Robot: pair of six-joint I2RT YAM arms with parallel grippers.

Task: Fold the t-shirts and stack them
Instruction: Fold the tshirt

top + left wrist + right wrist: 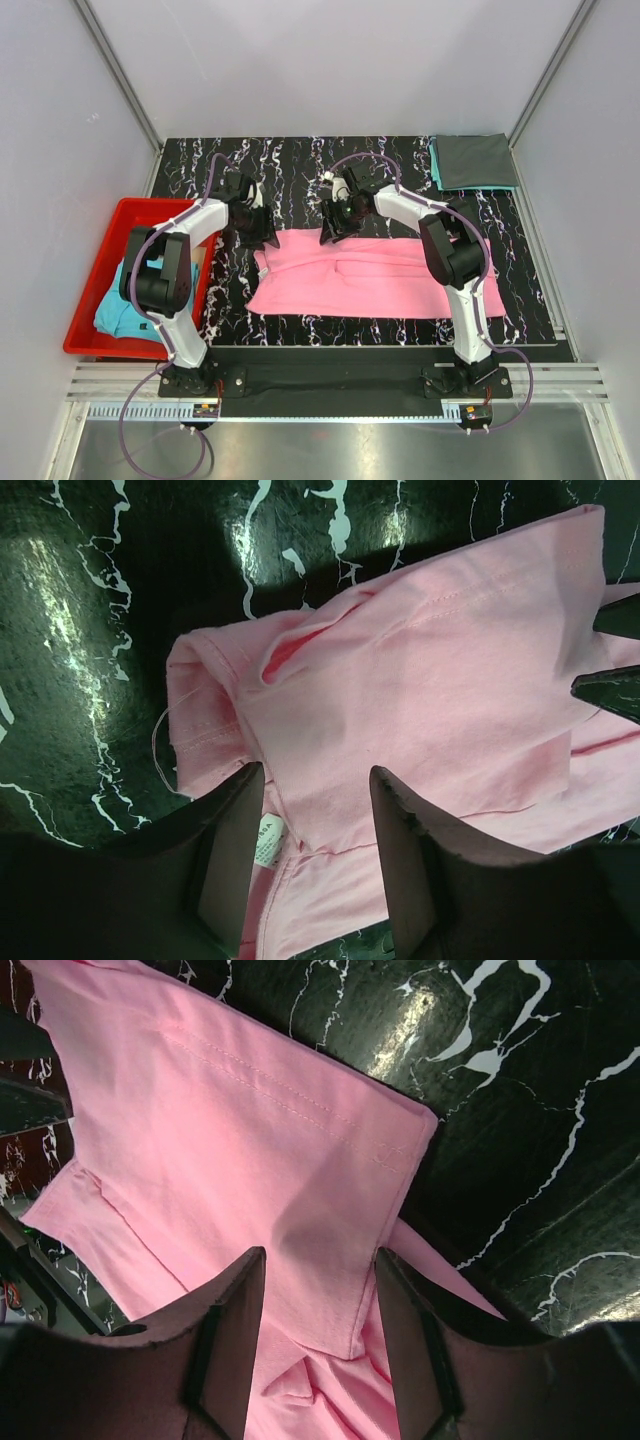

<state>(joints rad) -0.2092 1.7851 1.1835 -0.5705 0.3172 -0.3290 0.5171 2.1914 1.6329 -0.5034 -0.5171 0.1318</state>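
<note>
Where four fingers (pixel 225 860) straddle, one pink t-shirt (pixel 370 280)

Soft, even white light falls from above in the overhead view, which is sharp throughout, with the pale walls (pixel 330 70) washed bright and only faint shadows on the black marbled table (pixel 540 290). My wrist views are dimmer. There the glossy table throws back patchy white glare, a dark shadow lies along the far edge of the pink t-shirt (pixel 450 680), and my left fingers (pixel 225 865) and right fingers (pixel 230 1345) loom dark and soft-edged close to the lens.
</note>
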